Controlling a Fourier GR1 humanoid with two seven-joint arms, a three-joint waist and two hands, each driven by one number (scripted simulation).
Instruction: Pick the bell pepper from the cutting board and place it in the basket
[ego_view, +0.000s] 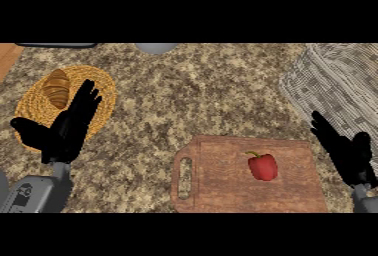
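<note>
Just the one view, taken from up at the robot's head and looking steeply down on the counter. It faces forward, so the far side of the worktop is at the top and the robot's own side is at the bottom. The left hand comes in from the lower left and the right hand from the lower right. It's close in: the cutting board sits right at the lower edge, and the basket runs off the right.

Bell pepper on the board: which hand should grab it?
Probably the right hand: it hangs open just right of the cutting board, nearer the bell pepper. The left hand is far off by the bread.
</note>
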